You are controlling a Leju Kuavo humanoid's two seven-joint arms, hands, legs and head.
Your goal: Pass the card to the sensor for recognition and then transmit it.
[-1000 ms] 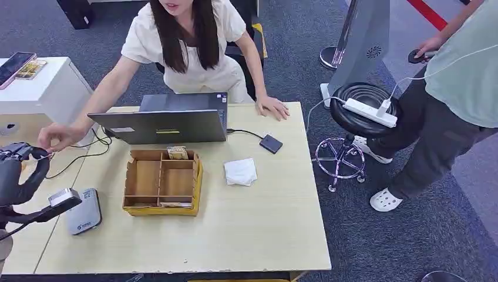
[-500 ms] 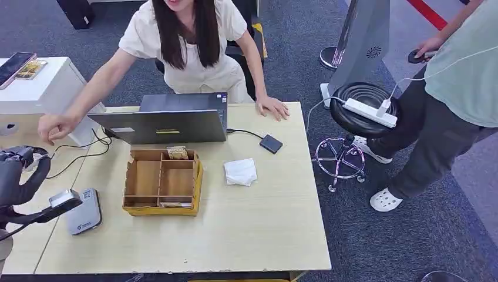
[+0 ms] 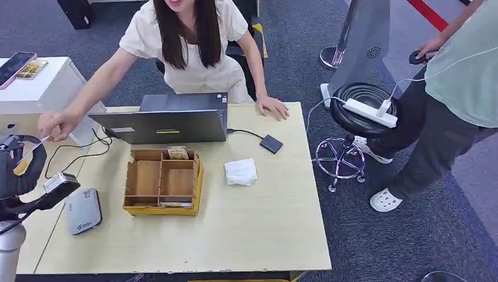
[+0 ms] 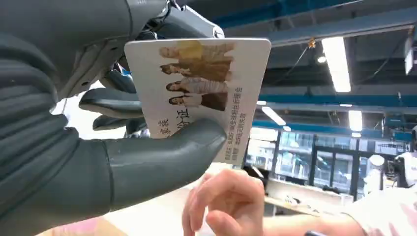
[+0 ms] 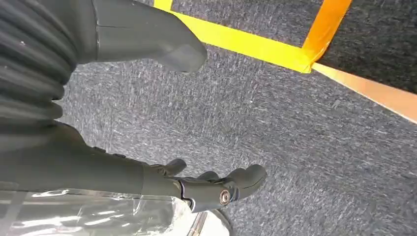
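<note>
Left hand (image 3: 20, 176) at the desk's (image 3: 264, 229) left edge, thumb and fingers (image 4: 110, 101) pinching a flat, glossy white card (image 4: 196, 93) printed with figures and text, held in the air above the rounded silver sensor (image 3: 82, 210). A person's hand (image 3: 56, 124) hovers near. Right hand (image 5: 147, 113) hangs over dark, nubby carpet (image 5: 295, 137), fingers spread, holding nothing. Boxy wooden organizer (image 3: 161, 182) sits mid-desk on pale woodgrain.

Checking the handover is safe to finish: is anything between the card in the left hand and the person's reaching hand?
Nothing visible. The left hand holds the card up, and the person's hand is close beside it with open air between.
</note>
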